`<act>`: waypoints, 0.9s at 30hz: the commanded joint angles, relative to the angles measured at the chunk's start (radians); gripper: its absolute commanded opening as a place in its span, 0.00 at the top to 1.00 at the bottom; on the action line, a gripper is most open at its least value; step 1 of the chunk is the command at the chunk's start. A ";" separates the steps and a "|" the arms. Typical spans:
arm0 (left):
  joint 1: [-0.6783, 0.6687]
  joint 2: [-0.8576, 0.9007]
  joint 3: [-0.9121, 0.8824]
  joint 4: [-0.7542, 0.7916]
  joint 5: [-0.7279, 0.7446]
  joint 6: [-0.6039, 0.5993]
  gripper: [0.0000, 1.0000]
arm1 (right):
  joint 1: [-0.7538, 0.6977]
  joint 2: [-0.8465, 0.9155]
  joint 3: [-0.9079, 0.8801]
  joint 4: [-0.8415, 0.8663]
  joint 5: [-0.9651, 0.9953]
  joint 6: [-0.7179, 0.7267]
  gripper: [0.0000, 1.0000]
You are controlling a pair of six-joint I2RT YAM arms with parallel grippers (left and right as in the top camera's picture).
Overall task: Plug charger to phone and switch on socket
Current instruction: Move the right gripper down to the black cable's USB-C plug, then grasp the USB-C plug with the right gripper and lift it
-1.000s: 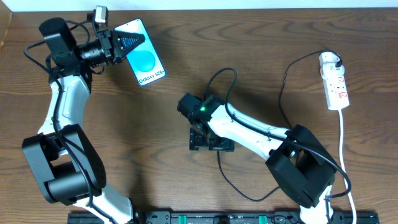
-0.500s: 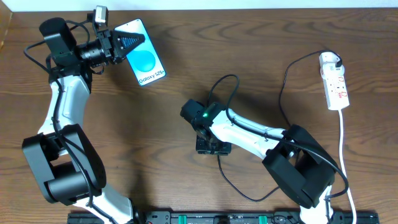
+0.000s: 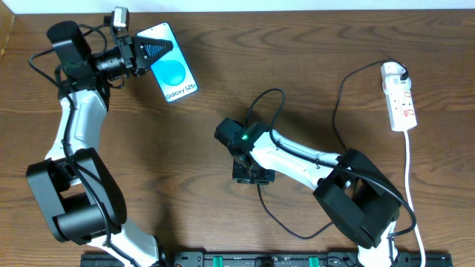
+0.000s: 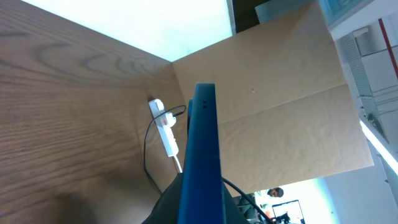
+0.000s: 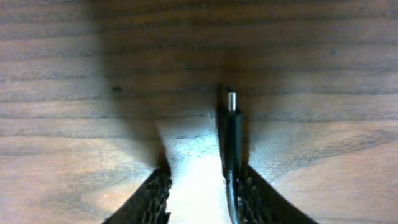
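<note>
**Desk:** Upper left of the overhead frame: what is the left end effector (image 3: pixel 165 50) doing?

**Photographer:** It is clamped on the phone (image 3: pixel 174 74). The blue screen faces the overhead camera, with "Galaxy S25" legible. The left wrist camera sees the phone edge-on, rising from the bottom of its frame.

**Desk:** And the right end effector (image 3: pixel 251 174)?

**Photographer:** It is at the centre of the frame, pointed down at the wooden bench (image 3: pixel 223 44), jaws apart. In its wrist view the charger (image 5: pixel 231 134) lies on the wood with its small plug tip forward. The cable behind the tip runs beside the inner side of the finger at the right of that frame, clear of the other.

**Desk:** The rest of the charger?

**Photographer:** The thin black cable loops across the bench to the white plug head, which is seated in the socket (image 3: pixel 398 96) at the upper right. The socket's white cord (image 3: pixel 410 185) runs down toward the bottom right corner.
</note>
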 commanded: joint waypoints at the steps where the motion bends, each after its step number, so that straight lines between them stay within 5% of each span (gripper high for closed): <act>1: 0.003 -0.002 0.006 0.007 0.030 0.010 0.93 | -0.012 0.011 -0.015 0.006 0.035 -0.002 0.64; 13: 0.003 -0.002 0.006 0.007 0.030 0.009 0.93 | -0.027 0.011 -0.015 0.006 0.050 -0.005 0.76; 19: 0.003 -0.002 0.006 0.007 0.030 0.009 0.93 | -0.027 0.011 -0.015 0.006 0.050 -0.008 0.98; 27: 0.003 -0.002 0.006 0.007 0.030 0.009 0.93 | -0.027 0.011 -0.014 0.008 0.040 -0.008 0.99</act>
